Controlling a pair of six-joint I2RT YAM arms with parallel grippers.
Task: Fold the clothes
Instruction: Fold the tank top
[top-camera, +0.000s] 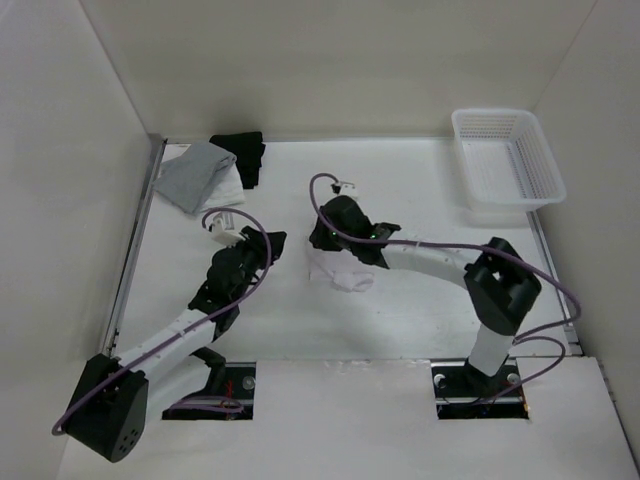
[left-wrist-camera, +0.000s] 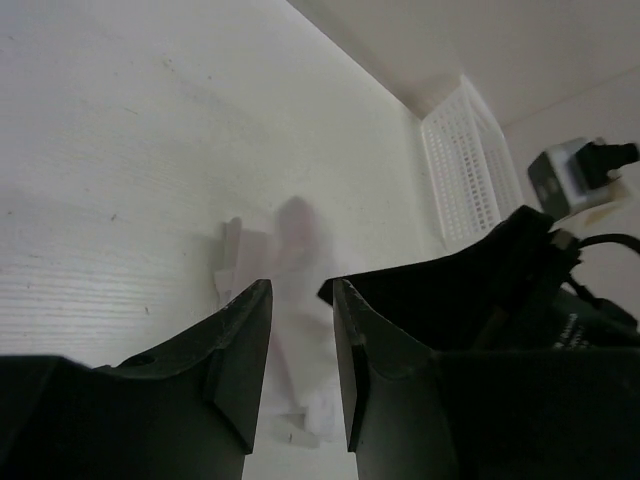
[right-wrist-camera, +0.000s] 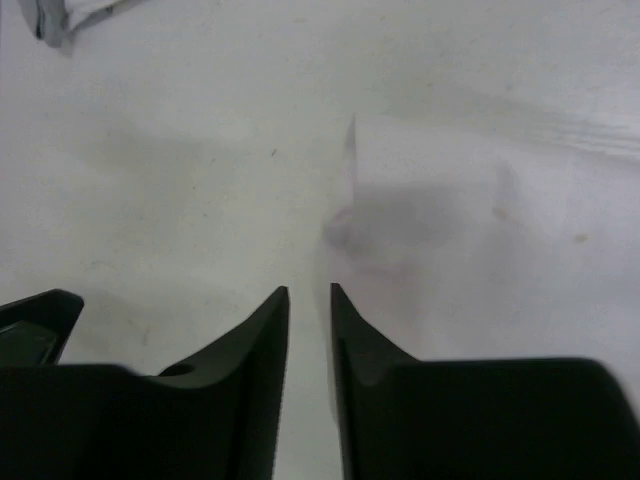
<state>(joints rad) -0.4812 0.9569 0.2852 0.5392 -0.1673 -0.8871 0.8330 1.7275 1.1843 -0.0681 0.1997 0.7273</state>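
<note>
Ur L gripper (left-wrist-camera: 300, 290) & R gripper (right-wrist-camera: 310, 290): jaws slightly spread, empty; white top (top-camera: 338, 272) crumpled mid-frame.

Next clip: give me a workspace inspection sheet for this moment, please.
Surface: white table, a few faint marks.
Job's things: white top crumpled mid-table, not folded.
Clutter: grey garment and black garment far left; white basket far right.
End effectors: left end effector parted, nothing seen between; right end effector narrowly parted at the top's edge, holding nothing.
Cables: purple cable looped along each arm.
Surroundings: white walls.
</note>
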